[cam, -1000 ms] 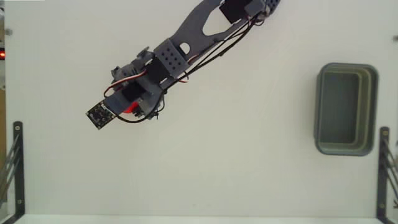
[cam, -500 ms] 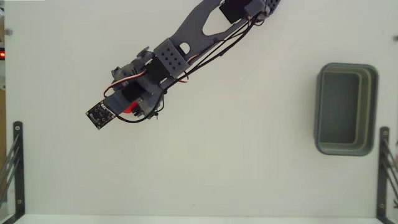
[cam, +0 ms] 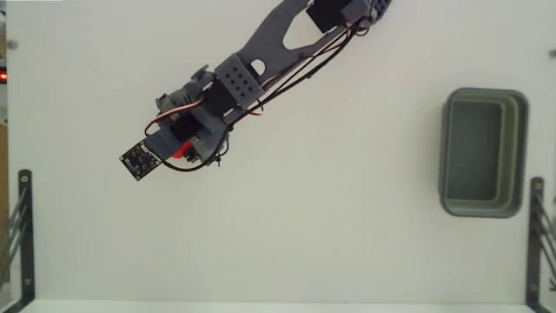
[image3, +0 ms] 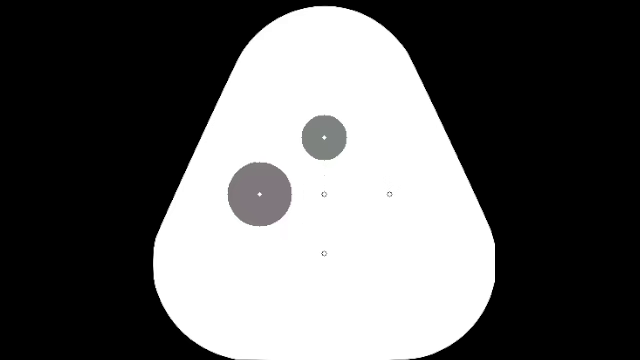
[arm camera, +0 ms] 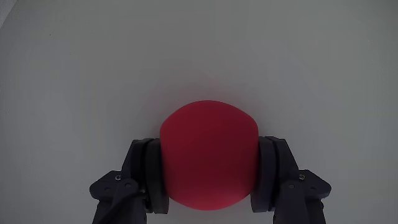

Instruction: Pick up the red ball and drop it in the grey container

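1. The red ball (arm camera: 208, 155) sits squeezed between the gripper (arm camera: 209, 177) pads, low over the white table (arm camera: 199, 50) in the wrist view.
2. In the fixed view it shows only as a red sliver (cam: 181, 152) under the arm, at left.
3. The grasp looks made; next comes lifting and carrying it.
4. The grey container (cam: 483, 152) waits empty, well apart at right.
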Tool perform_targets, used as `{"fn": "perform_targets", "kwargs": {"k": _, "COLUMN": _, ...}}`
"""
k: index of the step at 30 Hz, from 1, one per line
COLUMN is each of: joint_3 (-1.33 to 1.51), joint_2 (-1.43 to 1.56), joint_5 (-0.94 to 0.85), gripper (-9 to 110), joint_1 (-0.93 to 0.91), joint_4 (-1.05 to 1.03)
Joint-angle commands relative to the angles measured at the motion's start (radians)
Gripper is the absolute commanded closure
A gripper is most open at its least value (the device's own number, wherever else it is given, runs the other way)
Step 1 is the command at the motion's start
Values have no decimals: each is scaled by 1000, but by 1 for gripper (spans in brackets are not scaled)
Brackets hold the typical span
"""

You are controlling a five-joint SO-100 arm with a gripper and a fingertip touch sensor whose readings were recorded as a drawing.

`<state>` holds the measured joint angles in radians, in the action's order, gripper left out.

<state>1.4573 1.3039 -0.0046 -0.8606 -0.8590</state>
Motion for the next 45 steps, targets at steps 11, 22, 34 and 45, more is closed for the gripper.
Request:
{"fn": "perform_targets", "kwargs": {"k": 11, "joint_3": -6, "joint_2": 39, "joint_5": 5, "gripper": 31, "joint_1": -3, "joint_4": 18}}
{"fn": "perform_targets", "kwargs": {"k": 22, "joint_3": -6, "joint_2": 39, "joint_5": 5, "gripper": 31, "joint_1": -3, "joint_4": 18}}
{"fn": "perform_targets", "kwargs": {"k": 34, "joint_3": -51, "joint_2": 43, "joint_5": 5, "gripper": 31, "joint_1": -3, "joint_4": -31}}
{"fn": "perform_targets", "kwargs": {"k": 45, "joint_3": -139, "joint_2": 44, "joint_5": 5, "gripper": 31, "joint_1": -3, "joint_4": -120}}
